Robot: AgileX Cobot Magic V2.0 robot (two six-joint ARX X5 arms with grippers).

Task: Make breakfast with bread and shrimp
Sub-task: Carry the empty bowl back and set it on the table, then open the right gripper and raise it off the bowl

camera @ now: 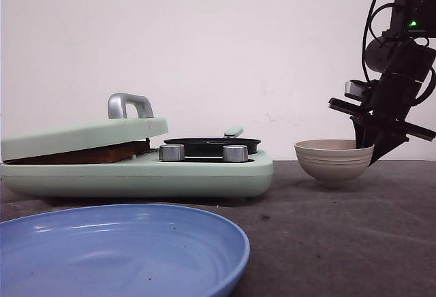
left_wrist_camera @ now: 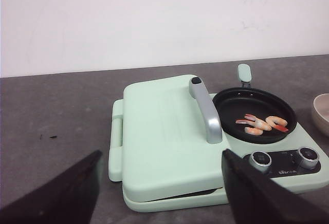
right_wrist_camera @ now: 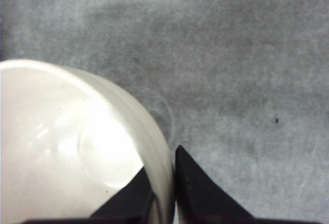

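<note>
R gripper [camera: 368, 159] pinches bowl [camera: 333, 160] rim; bread [camera: 82, 155] well apart under lid [camera: 82, 136].

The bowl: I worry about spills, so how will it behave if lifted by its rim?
The bowl looks rigid and glazed, so probably slippery under the right pincer, whose fingers straddle its wall. Held at one edge only, it would likely tilt. It appears empty, so probably light.

The plate [camera: 116, 249] lies before the breakfast maker [camera: 136, 167]; the bowl [camera: 334, 159] stands right of it; shrimp [left_wrist_camera: 262, 124] lie in its pan [left_wrist_camera: 254, 113].
</note>
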